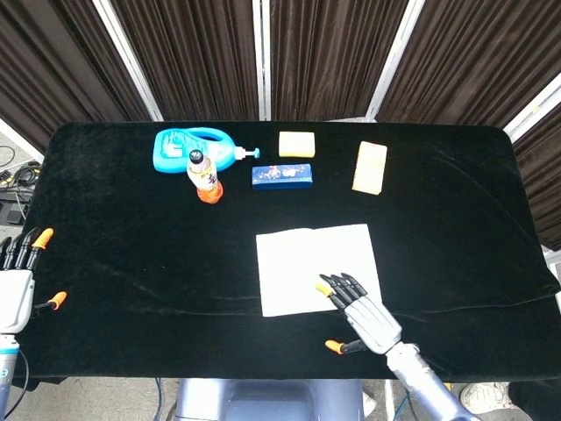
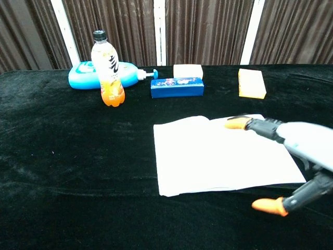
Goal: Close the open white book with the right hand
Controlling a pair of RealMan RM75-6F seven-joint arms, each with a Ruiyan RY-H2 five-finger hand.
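The white book (image 1: 318, 268) lay open and flat on the black table (image 1: 456, 193), near the middle and toward the front edge, its pages facing up. Its long axis ran left to right across the table, with the spine crease running front to back, slightly left of the middle of the spread. The right hand (image 1: 366, 317) hovered over the book's front right corner, its fingers (image 2: 260, 126) stretched out, apart and holding nothing, the thumb hanging off past the front edge of the pages. The left hand (image 1: 16, 289) waited at the table's left edge, fingers apart and empty. The likely trouble from here was the grip on thin paper: the fingertips could catch only the top sheet and not the cover, so a single page would turn or crease while the book stayed open. A flat push on the page could also slide the whole book across the cloth toward the blue box (image 1: 282, 175) and the orange bottle (image 1: 204, 177) without folding it. The right half would have to be lifted from its outer edge and swung over the spine to the left.
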